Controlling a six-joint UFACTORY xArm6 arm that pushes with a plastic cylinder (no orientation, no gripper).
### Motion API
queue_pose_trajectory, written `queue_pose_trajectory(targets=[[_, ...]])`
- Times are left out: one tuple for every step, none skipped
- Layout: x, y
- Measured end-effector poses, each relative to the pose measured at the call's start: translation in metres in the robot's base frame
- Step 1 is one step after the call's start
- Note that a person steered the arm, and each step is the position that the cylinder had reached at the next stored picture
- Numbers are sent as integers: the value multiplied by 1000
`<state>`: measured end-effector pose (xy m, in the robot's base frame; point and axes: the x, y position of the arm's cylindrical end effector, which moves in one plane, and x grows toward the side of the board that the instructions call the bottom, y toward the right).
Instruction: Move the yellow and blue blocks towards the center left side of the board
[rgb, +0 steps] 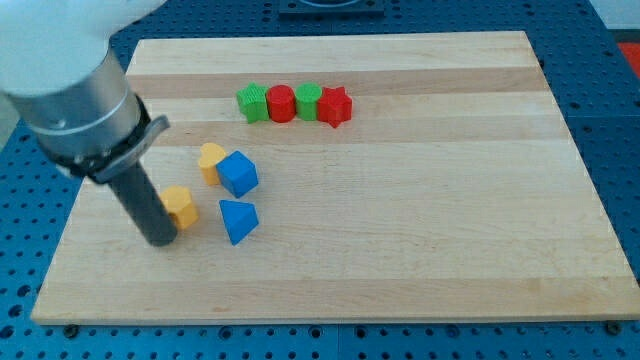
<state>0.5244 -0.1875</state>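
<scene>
no jaws on this rig, so nothing to call released or clenched: the arm ends in a dark rod, and my tip (160, 240) rests on the wooden board (420, 270) at the view's left.

landmark for all places below: the yellow hexagonal block (179, 206).

- my tip: just to the view's left of the landmark, slightly lower, touching or nearly so; contact cannot be confirmed.
- yellow rounded block (210, 160): up and to the view's right of the landmark, near it.
- blue cube (238, 173): right of the landmark and a little higher, touching the yellow rounded block.
- blue triangular block (238, 220): right of the landmark, slightly lower, apart from it and just below the cube.
- row of four, far above-right of the landmark, packed side by side: green block (253, 102), red cylinder (281, 103), second green block (307, 100), red star block (335, 105). not task items.

judgement: the four yellow and blue blocks sit already in the left half of the board, somewhat short of its left edge. the relation that matters: all four lie to the view's right of my tip. a push from here would drive them rightward, the wrong way. the tip likely needs to pass around to the far right side of the blue pair, then sweep leftward. risk: the cluster is loose, so blocks may fan out or slip round the rod.
</scene>
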Motion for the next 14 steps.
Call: queue_pose_trajectory(targets=[[-38,-1],[-70,-5],[-81,-10],[-72,-27],[-23,-53],[31,-57],[77,-41],[94,11],[87,108],[74,131],[43,131],[12,129],[12,117],[12,103]])
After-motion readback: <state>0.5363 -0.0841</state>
